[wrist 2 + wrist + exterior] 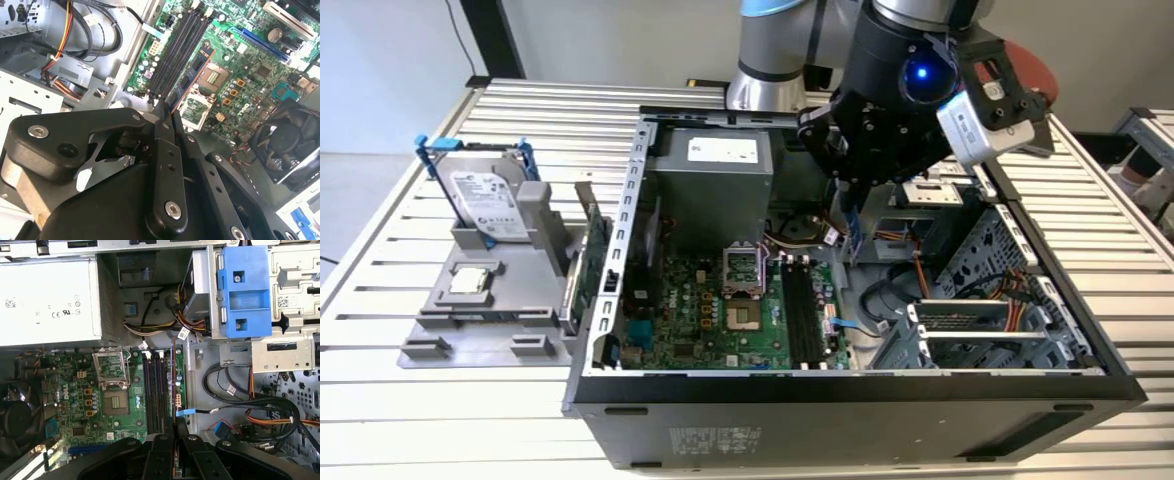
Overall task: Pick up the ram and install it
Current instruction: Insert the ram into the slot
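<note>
The gripper (167, 114) is pinching its jaws shut around the middle of the ram (192, 75), which is hanging edge-on over the motherboard (250, 70), near the memory slots (175, 50). The stick is looking light, stiff, thin and fragile, so gripping its flat faces, clear of the contacts, seems wisest.

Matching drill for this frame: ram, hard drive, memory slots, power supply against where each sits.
1 ram
2 hard drive
3 memory slots
4 power supply

A upright in the grey stand beside the case
B black, on the motherboard
C clamped in the gripper
D grey box inside the case

Pairs: 1-C, 2-A, 3-B, 4-D
</note>
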Action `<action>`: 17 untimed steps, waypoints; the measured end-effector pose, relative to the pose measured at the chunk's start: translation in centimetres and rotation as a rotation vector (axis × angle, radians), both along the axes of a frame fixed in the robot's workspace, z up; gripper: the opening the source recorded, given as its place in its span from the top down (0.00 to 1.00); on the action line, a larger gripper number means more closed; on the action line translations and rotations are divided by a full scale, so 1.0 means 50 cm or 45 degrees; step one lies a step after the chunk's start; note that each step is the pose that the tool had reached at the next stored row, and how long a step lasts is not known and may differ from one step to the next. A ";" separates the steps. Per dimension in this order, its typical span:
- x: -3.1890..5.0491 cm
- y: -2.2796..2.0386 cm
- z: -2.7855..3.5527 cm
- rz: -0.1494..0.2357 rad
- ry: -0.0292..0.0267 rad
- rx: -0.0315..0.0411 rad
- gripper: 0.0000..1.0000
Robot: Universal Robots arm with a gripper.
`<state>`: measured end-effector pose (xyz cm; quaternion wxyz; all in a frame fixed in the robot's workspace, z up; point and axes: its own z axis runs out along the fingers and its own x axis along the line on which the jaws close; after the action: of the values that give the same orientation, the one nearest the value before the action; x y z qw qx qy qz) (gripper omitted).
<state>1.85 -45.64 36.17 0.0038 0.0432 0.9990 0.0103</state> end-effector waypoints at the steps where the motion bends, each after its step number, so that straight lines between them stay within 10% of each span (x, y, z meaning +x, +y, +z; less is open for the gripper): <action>1: 0.001 -0.0001 -0.001 0.000 0.0000 0.0001 1.00; 17: 0.013 -0.0001 -0.043 -0.013 -0.0031 -0.0004 1.00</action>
<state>2.50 -45.65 34.02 0.0051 0.0484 0.9988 0.0102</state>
